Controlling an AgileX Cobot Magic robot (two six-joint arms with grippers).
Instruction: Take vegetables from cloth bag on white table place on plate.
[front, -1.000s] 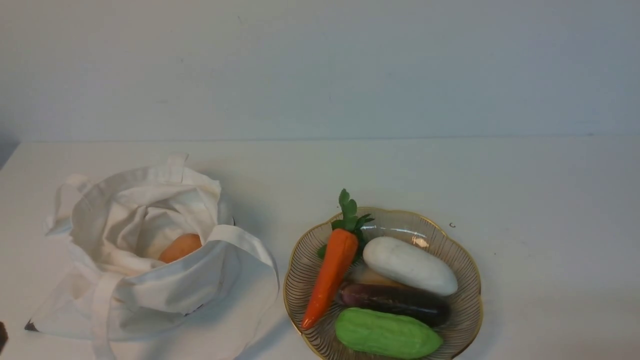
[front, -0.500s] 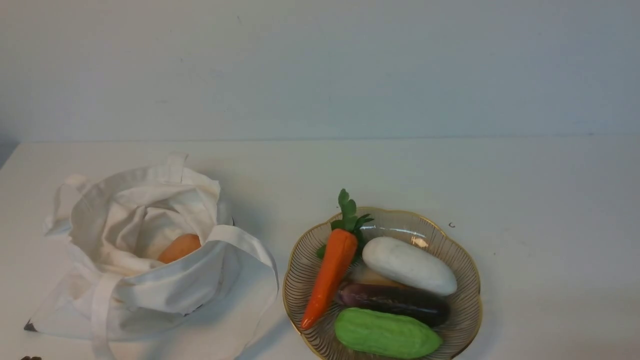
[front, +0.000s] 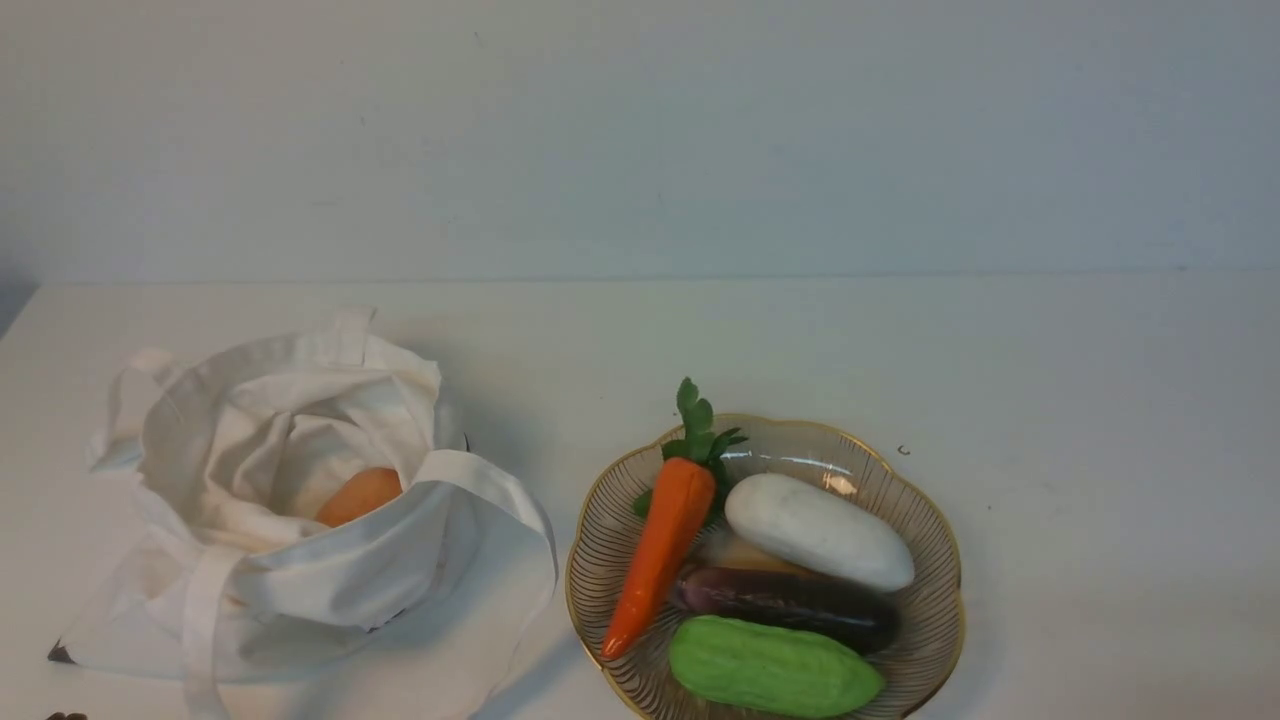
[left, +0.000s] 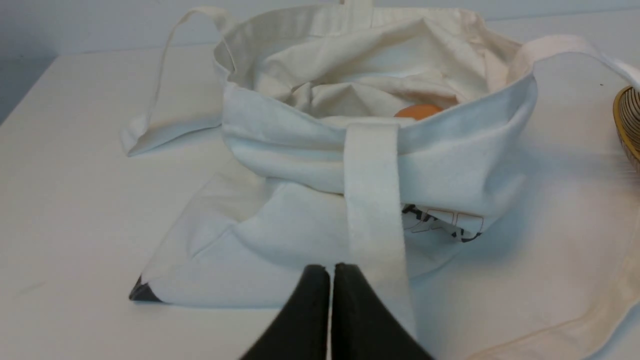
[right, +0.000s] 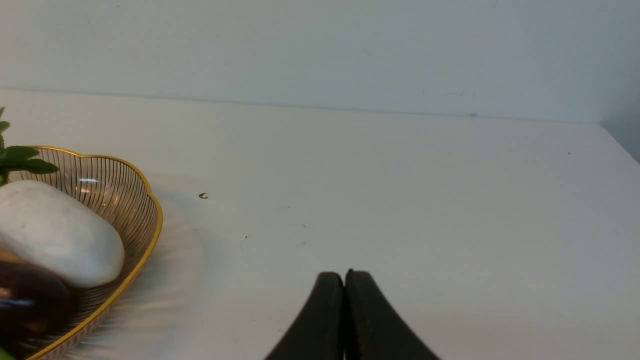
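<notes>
The off-white cloth bag lies open on the left of the white table. A rounded orange-tan vegetable rests inside it and also shows in the left wrist view. The gold-rimmed glass plate at front centre holds the orange carrot, a white vegetable, a dark purple one and a green one. My left gripper is shut and empty, just in front of the bag. My right gripper is shut and empty over bare table right of the plate.
A bag strap hangs down the bag's near side, close to my left fingertips. A small dark speck lies on the table beside the plate. A plain wall stands behind the table.
A dark piece at the front view's lower left edge has dropped lower, to the frame's bottom edge. Bag, plate and vegetables have not moved.
</notes>
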